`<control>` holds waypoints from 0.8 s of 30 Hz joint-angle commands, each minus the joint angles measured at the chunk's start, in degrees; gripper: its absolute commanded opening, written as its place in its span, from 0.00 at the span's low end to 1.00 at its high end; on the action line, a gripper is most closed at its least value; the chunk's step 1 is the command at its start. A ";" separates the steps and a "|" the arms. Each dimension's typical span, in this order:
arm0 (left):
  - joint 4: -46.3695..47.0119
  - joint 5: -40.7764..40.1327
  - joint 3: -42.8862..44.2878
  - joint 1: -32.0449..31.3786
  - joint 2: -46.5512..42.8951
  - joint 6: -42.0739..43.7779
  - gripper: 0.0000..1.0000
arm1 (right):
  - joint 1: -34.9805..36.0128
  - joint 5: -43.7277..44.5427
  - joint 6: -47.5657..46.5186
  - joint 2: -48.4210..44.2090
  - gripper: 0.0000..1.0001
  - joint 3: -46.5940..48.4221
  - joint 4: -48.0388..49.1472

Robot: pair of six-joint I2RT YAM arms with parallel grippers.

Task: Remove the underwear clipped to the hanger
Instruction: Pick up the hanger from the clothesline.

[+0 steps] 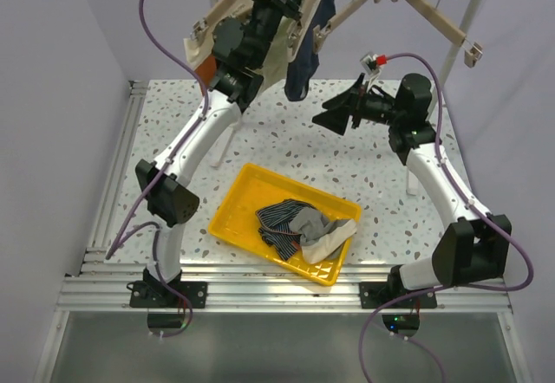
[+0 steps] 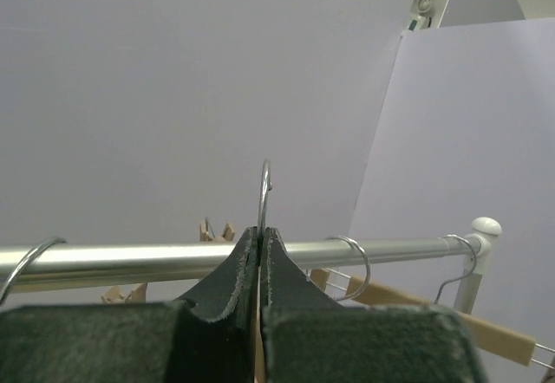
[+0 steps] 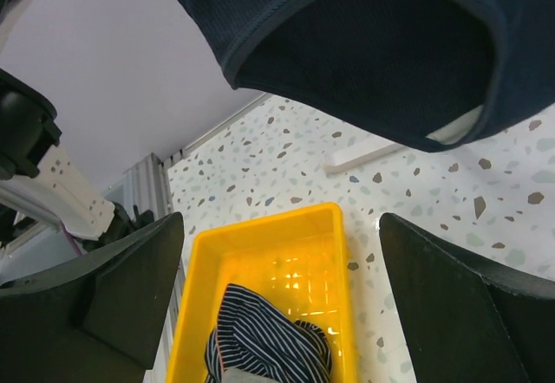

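Reaching up to the silver metal rail (image 2: 130, 260), the left gripper (image 2: 260, 253) sits pinched together at a wire hanger hook (image 2: 264, 188). Below the rail the right gripper (image 1: 334, 114) is raised, jaws spread wide, beside hanging navy cloth briefs (image 1: 305, 71) (striped navy briefs (image 1: 282, 218) lie in the yellow plastic tray (image 1: 238, 197)).

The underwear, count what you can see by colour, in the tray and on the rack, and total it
Navy striped, in the yellow tray: 1
Grey-white, in the tray: 1
Solid navy, hanging from the rack: 1
Orange-red, hanging behind the left arm: 1
Cream, hanging behind the left arm: 1
Total: 5
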 commanded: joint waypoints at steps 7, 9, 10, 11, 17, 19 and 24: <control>-7.88 0.80 -5.18 -0.21 -11.08 5.61 0.00 | -0.23 -5.28 -6.21 -3.64 0.99 1.09 -2.81; -8.50 1.16 -8.94 -0.21 -12.75 6.31 0.00 | -0.31 -5.37 -7.96 -4.26 0.99 1.09 -4.04; -8.50 1.42 -10.36 -0.21 -14.76 7.10 0.00 | -0.23 -5.37 -8.67 -4.43 0.99 0.82 -4.48; -8.50 1.60 -13.25 -0.21 -15.74 7.54 0.00 | -0.31 -5.11 -9.11 -4.70 0.98 0.56 -4.74; -10.70 4.67 -21.34 0.14 -22.77 11.06 0.00 | -0.32 -5.19 -11.83 -7.16 0.99 -4.54 -0.01; -11.40 6.25 -23.46 0.66 -25.31 11.68 0.00 | -0.31 -7.64 -14.03 -7.33 0.99 -4.80 -0.17; -13.42 9.16 -32.76 1.54 -31.47 14.40 0.00 | -0.23 -10.03 -27.96 -8.74 0.99 -4.54 -7.98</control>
